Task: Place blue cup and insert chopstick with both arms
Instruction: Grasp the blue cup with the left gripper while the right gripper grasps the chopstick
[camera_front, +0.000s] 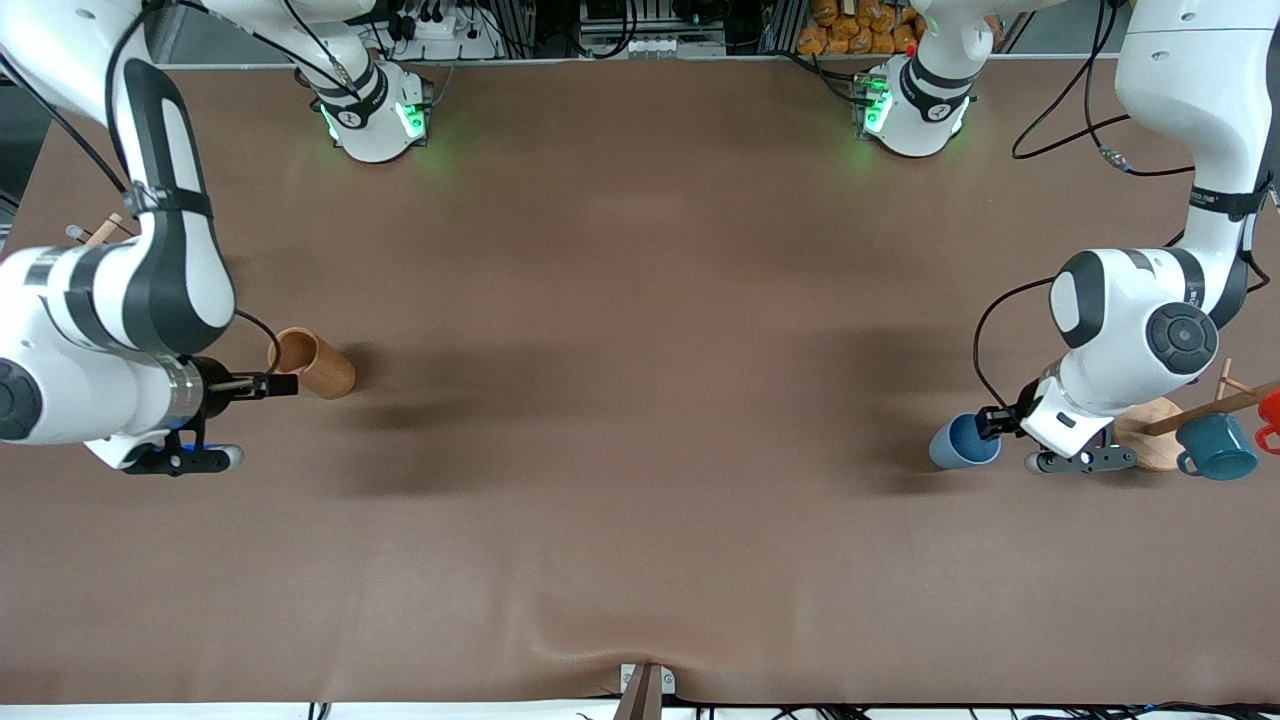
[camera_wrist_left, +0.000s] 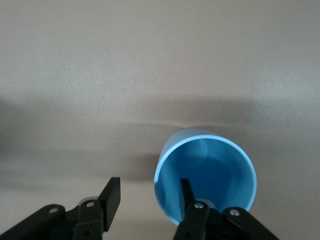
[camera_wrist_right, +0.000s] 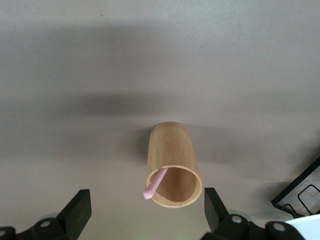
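Observation:
The blue cup (camera_front: 962, 442) stands upright at the left arm's end of the table, its mouth toward the left wrist camera. My left gripper (camera_front: 991, 424) is low at that mouth. It straddles the wall of the blue cup (camera_wrist_left: 212, 165): one finger (camera_wrist_left: 186, 192) is inside and the other (camera_wrist_left: 111, 197) outside, with a gap to the wall. At the right arm's end a bamboo cup (camera_front: 313, 366) stands upright. The pink chopstick (camera_wrist_right: 155, 184) pokes out of the bamboo cup (camera_wrist_right: 170, 150). My right gripper (camera_front: 281, 385), seen in the wrist view (camera_wrist_right: 146, 210), is open just in front of it.
Beside the left gripper stand a wooden rack base (camera_front: 1150, 432) with rods, a teal mug with a handle (camera_front: 1217, 447) and a red object (camera_front: 1270, 408). A wooden rod (camera_front: 103, 231) shows by the right arm. Brown cloth (camera_front: 640, 400) covers the table.

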